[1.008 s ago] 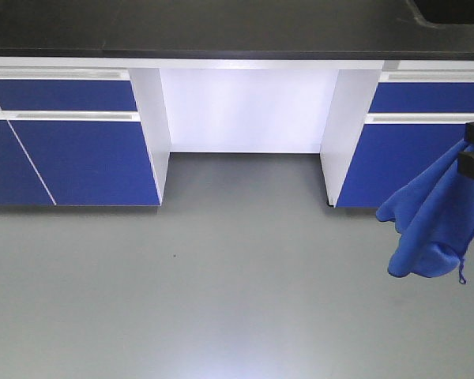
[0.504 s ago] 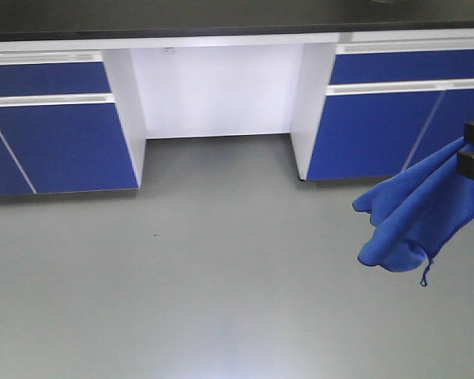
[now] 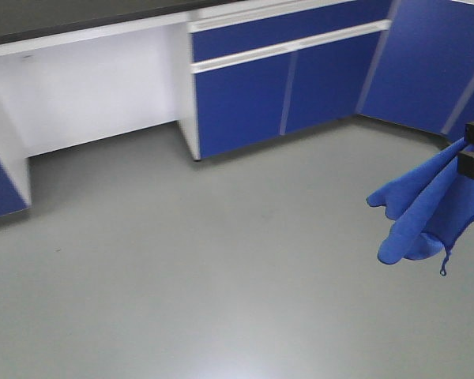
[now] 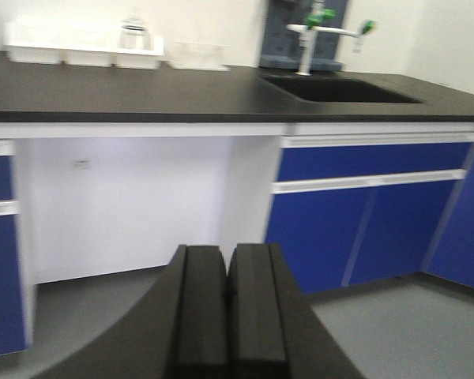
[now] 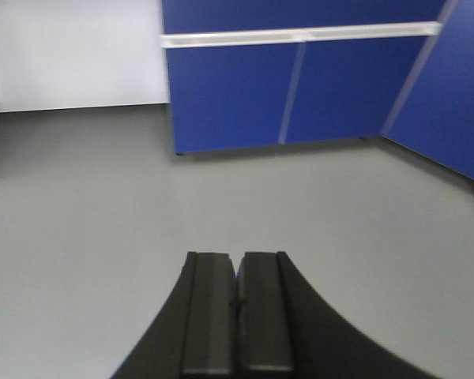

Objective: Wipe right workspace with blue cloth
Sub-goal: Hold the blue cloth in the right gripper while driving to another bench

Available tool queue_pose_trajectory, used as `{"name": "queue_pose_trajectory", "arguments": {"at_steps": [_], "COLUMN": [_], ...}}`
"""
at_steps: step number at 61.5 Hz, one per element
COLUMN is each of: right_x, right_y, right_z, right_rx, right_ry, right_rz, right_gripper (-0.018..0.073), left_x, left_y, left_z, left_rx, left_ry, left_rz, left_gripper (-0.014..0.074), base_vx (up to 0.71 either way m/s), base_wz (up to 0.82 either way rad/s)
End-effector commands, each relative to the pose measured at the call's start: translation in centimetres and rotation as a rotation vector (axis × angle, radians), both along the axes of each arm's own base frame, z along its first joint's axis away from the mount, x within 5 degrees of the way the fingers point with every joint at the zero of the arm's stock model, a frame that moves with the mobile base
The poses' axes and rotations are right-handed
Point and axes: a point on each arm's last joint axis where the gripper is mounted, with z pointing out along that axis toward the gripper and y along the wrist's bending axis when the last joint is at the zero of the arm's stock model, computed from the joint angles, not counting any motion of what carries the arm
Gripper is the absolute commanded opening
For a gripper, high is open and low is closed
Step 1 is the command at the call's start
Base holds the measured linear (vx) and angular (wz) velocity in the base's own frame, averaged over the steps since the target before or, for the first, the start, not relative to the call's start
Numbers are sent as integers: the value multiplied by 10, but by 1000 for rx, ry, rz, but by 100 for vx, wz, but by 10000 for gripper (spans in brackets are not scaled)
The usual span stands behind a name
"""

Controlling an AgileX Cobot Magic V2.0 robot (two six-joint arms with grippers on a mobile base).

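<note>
The blue cloth [image 3: 423, 213] hangs in loose folds over the grey floor at the right edge of the front view, its small loop tag [image 3: 443, 268] dangling below. My right gripper [image 3: 472, 148] is shut on the cloth's top corner. In the right wrist view the right gripper [image 5: 238, 264] has its jaws pressed together with a sliver of blue between the tips. My left gripper [image 4: 227, 253] is shut with nothing in it and faces the cabinets. The right workspace is out of view.
A black countertop [image 4: 142, 91] carries white bins [image 4: 79, 51], a sink [image 4: 340, 88] and a tap [image 4: 316, 24]. Blue cabinet doors [image 3: 284, 87] and a white kneehole [image 3: 95, 87] stand ahead. More blue cabinets [image 3: 426, 63] angle in at the right. Grey floor [image 3: 205, 260] lies below.
The front view has swung to the right, so the cabinets and kneehole have slid left and a cabinet corner has appeared. The cloth still hangs from the right gripper, swaying slightly.
</note>
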Motion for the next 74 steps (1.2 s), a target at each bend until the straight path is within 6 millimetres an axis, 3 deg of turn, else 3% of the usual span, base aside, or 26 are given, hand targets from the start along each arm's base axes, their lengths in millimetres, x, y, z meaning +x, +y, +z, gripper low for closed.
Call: {"name": "queue_pose_trajectory", "arguments": {"at_steps": [1,42,74], "right_x": [1,1,1], "right_y": [-2,-2,-2], "right_z": [16,16,16], "right_rx": [2,2,2], "right_ry": [-95,-95,-95], "right_rz": [-30,-30,-30], "right_gripper": [0,0,0], "left_x": [0,0,0], "left_y": [-1,-1,-1], "left_z": [-2,-2,-2], "left_rx": [-14,-14,-14], "left_ry": [-66,-66,-66], "left_rz": [-5,-5,-5], "left_gripper": [-6,-6,-6], "base_vx": [-17,-14,-7], "base_wz": [-74,-77,-55]}}
